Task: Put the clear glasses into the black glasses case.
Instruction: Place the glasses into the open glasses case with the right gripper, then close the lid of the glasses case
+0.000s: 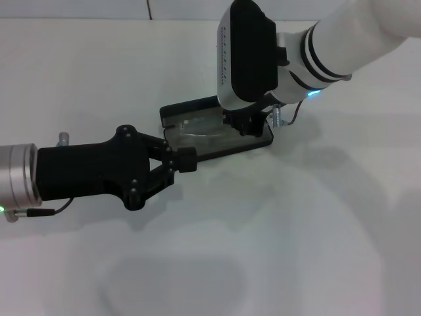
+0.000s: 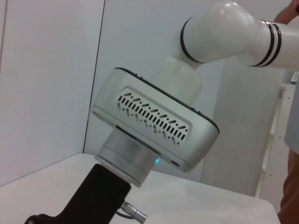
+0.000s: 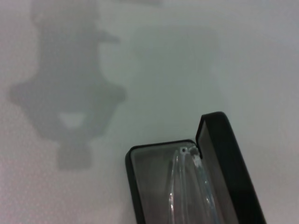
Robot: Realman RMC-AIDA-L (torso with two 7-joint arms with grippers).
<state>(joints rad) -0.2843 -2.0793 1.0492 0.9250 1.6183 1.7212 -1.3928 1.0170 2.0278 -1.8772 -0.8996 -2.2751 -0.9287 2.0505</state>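
A: The clear glasses lie inside the open black glasses case, centre table.
B: The right gripper, jaw state unreadable, sits at their 3 o'clock; the left gripper, pinched empty, waits at 7. A careless lift could drag a temple out.

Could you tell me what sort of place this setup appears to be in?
Probably a robotics lab or test bench: a bare white table against plain white wall panels, with only the black glasses case and two robot arms on it.
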